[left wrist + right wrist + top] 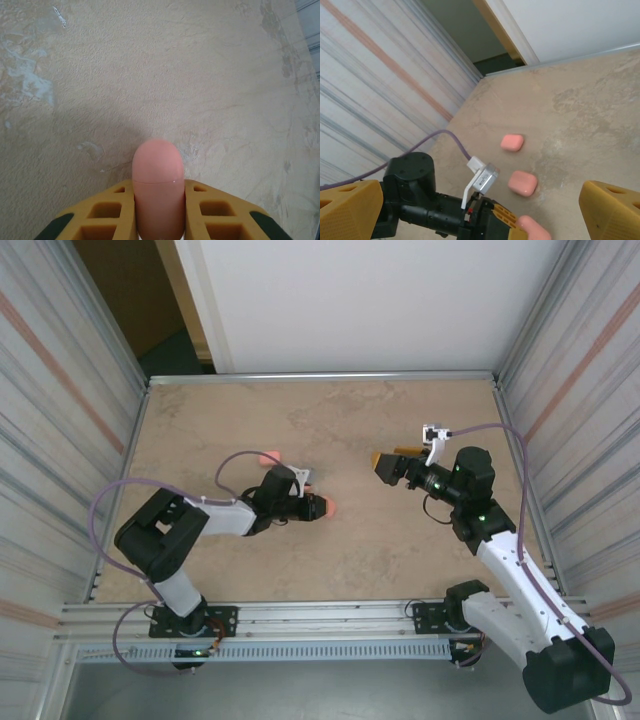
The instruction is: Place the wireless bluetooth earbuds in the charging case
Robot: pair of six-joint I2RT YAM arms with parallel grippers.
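My left gripper point(159, 205) is shut on a rounded pink charging case point(157, 167). The case's lid is closed, its seam showing just past the yellow fingers point(107, 212). From above, the same case point(326, 507) sticks out of the left gripper point(308, 505) near the table's middle. The right wrist view shows it too point(535, 230). My right gripper point(384, 466) hovers open to the right of it, pointing left at it, and its yellow fingers point(612, 210) are spread wide with nothing between them. The wireless bluetooth earbuds are out of view.
Two more closed pink cases lie on the beige table, one nearer point(522, 183) and one farther point(512, 142). One of them peeks out behind the left arm point(268, 458). Striped walls stand on the left point(60, 390) and right point(590, 390).
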